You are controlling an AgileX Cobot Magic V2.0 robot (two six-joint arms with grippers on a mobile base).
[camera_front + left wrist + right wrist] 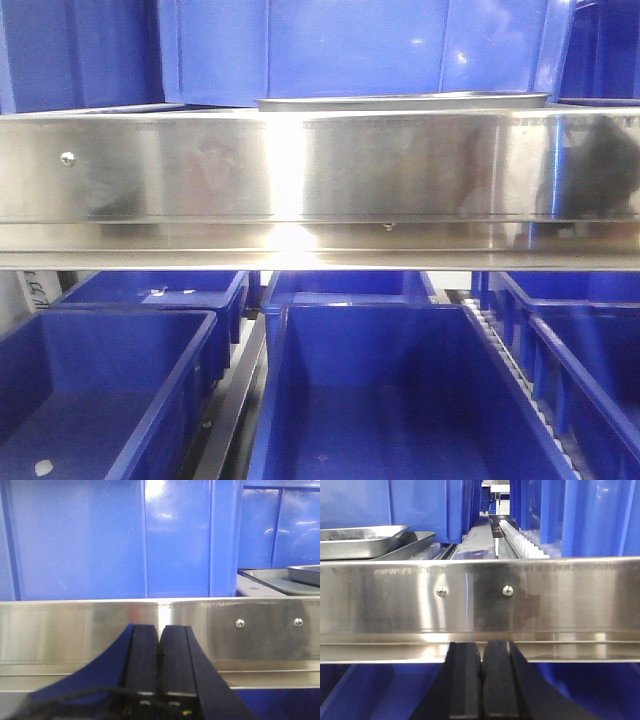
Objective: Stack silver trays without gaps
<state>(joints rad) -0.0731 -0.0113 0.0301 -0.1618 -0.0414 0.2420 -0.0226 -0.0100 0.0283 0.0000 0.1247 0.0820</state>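
The silver trays (402, 101) lie on the upper shelf behind the steel rail, seen edge-on in the front view. In the left wrist view they (295, 576) sit at the far right, a smaller tray resting on a wider one. In the right wrist view they (365, 541) are at the upper left, one tray tilted inside the other. My left gripper (160, 630) is shut and empty, in front of the rail, left of the trays. My right gripper (481, 647) is shut and empty, below the rail, right of the trays.
A wide shiny steel shelf rail (320, 180) with screws runs across all views. Blue bins (350, 45) stand on the upper shelf beside the trays; more blue bins (400, 390) fill the lower level. A white roller track (520, 542) runs back on the shelf.
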